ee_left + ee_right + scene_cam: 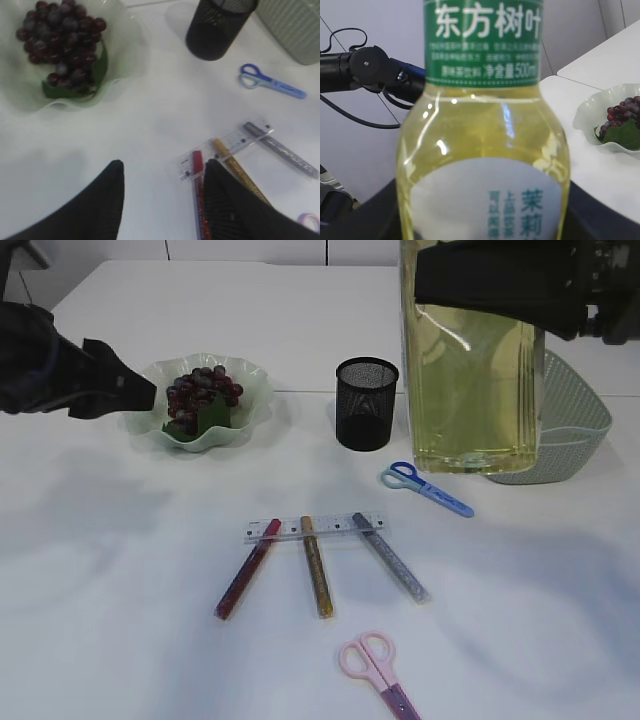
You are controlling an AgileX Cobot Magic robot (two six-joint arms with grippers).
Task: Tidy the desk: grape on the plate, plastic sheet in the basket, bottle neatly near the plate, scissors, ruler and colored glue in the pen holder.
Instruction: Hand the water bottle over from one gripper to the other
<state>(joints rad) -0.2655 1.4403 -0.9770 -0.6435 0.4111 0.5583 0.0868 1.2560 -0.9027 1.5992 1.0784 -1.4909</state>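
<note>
My right gripper is shut on a bottle of yellow tea and holds it upright in the air, above the table at the right. That bottle fills the right wrist view. Dark grapes lie on a pale green plate. My left gripper hovers open and empty just left of the plate. In its wrist view the left gripper is above bare table, beside the red glue. A clear ruler lies across red, gold and silver glue. Blue scissors and pink scissors lie flat. The plastic sheet is out of view.
A black mesh pen holder stands behind the ruler. A grey-green basket sits at the right, partly behind the bottle. A table seam runs behind the plate, and the pink scissors lie near the front edge.
</note>
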